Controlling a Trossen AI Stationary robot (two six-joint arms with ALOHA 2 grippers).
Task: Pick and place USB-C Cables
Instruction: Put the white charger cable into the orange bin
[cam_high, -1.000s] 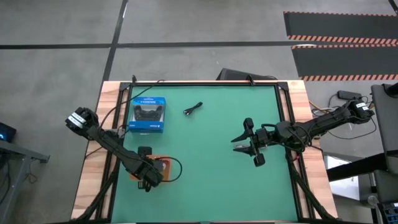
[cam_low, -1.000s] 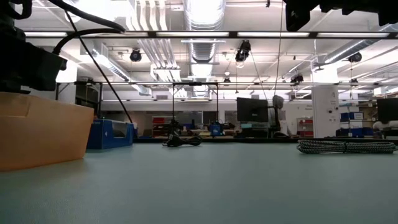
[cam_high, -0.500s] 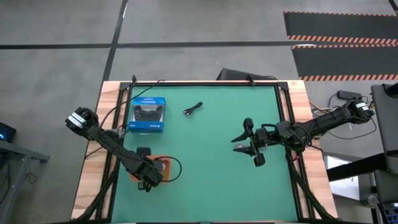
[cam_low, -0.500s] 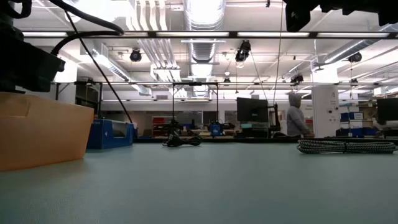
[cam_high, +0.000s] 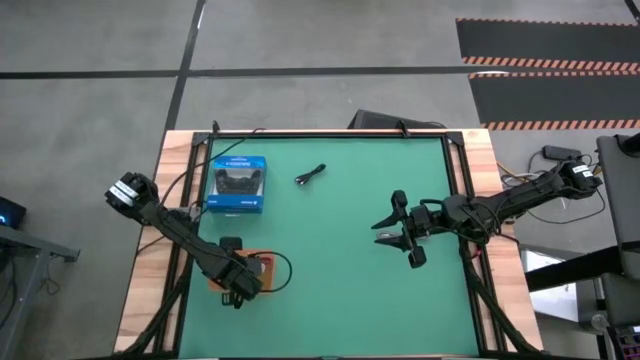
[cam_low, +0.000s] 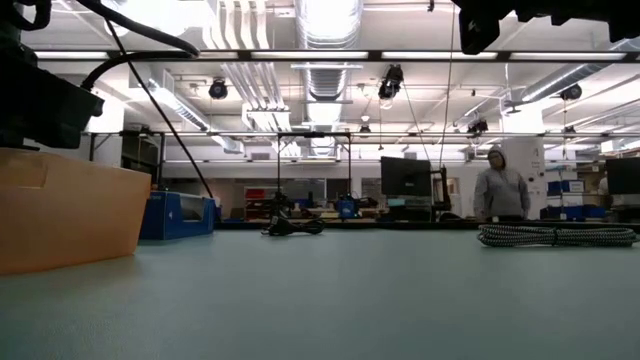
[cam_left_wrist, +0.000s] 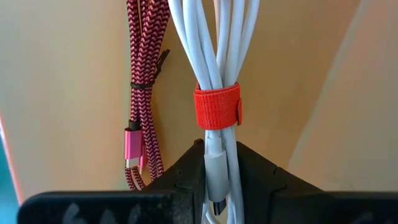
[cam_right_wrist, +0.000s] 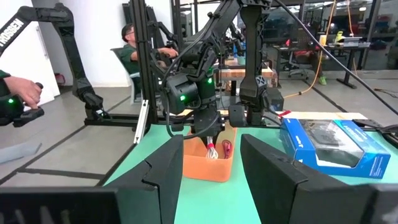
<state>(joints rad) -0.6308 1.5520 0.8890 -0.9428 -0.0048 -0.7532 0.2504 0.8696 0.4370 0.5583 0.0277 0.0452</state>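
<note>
- The left gripper is positioned over the orange tray near the table's front-left edge, and its fingers are clamped on the white USB-C cable.
- In the left wrist view, the white cable bundle is seen bound by a red strap and pinched between the two dark fingers, inside the tray.
- The red-pink braided cable is laid in the tray just beside the white one, tied with a thin dark band.
- The black cable is left on the green table near the far edge, to the right of the blue game controller box.
- The right gripper is held above the table's right half with its fingers spread apart.
- A braided grey cable is seen on the table in the low view, below the right arm.
- A person is seen in the room behind the table.
</note>
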